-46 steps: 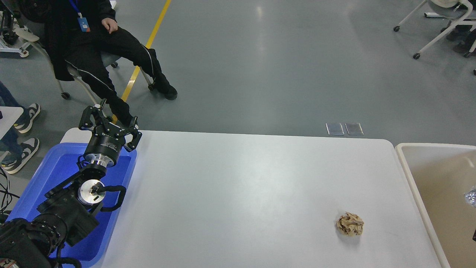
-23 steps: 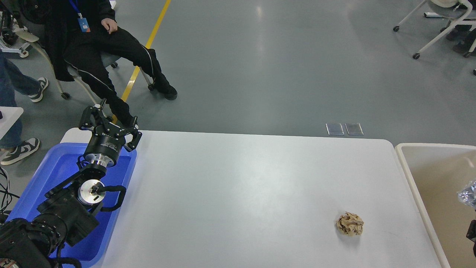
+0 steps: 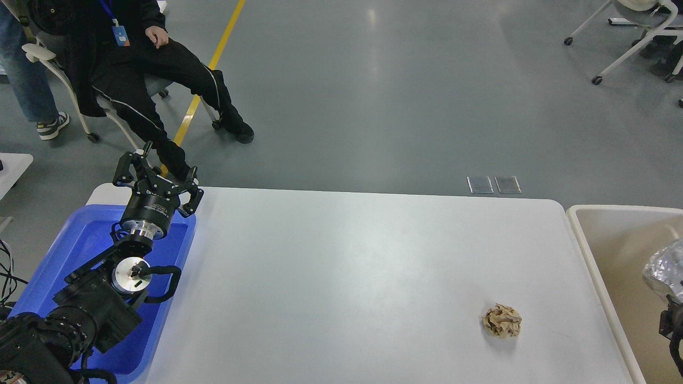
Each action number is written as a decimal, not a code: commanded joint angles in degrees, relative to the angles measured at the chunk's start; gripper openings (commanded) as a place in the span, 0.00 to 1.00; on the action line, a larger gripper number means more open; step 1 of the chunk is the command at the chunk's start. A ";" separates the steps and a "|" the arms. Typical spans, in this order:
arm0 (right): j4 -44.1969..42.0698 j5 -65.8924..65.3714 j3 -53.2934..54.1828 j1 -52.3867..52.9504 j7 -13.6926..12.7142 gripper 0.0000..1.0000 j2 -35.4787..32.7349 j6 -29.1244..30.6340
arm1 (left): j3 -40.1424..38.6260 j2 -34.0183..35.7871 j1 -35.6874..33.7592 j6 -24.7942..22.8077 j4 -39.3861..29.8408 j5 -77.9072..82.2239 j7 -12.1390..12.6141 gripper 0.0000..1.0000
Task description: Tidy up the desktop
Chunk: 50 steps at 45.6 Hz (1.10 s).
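Grey shop floor with a yellow line, a seated person far left, wheeled chairs top right. The desktop (image 3: 331, 277), glossy white, fills the middle of the view.

Far left: a blue bin (image 3: 58, 266) sits against the desktop's left edge. The left gripper (image 3: 155, 176) hangs over the bin's far end, fingers spread wide, nothing between them.

Mid-desktop is bare. Toward the right, near the front edge, a crumpled tan paper ball (image 3: 502, 320) lies alone on the white surface, well apart from both grippers.

Far right: a beige bin (image 3: 592, 250) butts the desktop's right edge. Over it, at the frame's edge, a crinkled silver foil wad (image 3: 664, 272) is at the right gripper's fingertips. Only a dark sliver of that gripper shows, so I cannot tell whether it pinches the foil or merely touches it.

Likely step: drop the foil into the beige bin, then fetch the paper ball. To do it well: release only when the foil is well inside the bin walls, not over the rim. For the ball, the right arm is closer. Come straight down, fingers wide, straddle the ball's widest part, close gently since crumpled paper compresses and can slip. Lift clear before crossing the bin rim.
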 commanded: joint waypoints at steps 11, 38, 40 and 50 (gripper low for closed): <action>0.20 -1.46 -0.25 0.79 0.01 1.00 0.20 0.53 | 0.01 0.00 0.01 0.00 0.00 0.00 0.08 1.00; 21.45 -7.97 12.30 3.69 0.62 1.00 -9.81 5.01 | 0.01 0.00 0.01 0.09 0.00 0.00 0.09 1.00; 24.18 -9.37 15.99 3.34 0.62 1.00 -10.43 5.63 | 0.01 0.00 0.01 0.00 0.00 0.00 0.09 1.00; 38.24 -21.41 32.96 -3.16 6.94 1.00 -8.15 7.83 | 0.01 0.00 0.01 0.00 0.00 0.00 0.09 1.00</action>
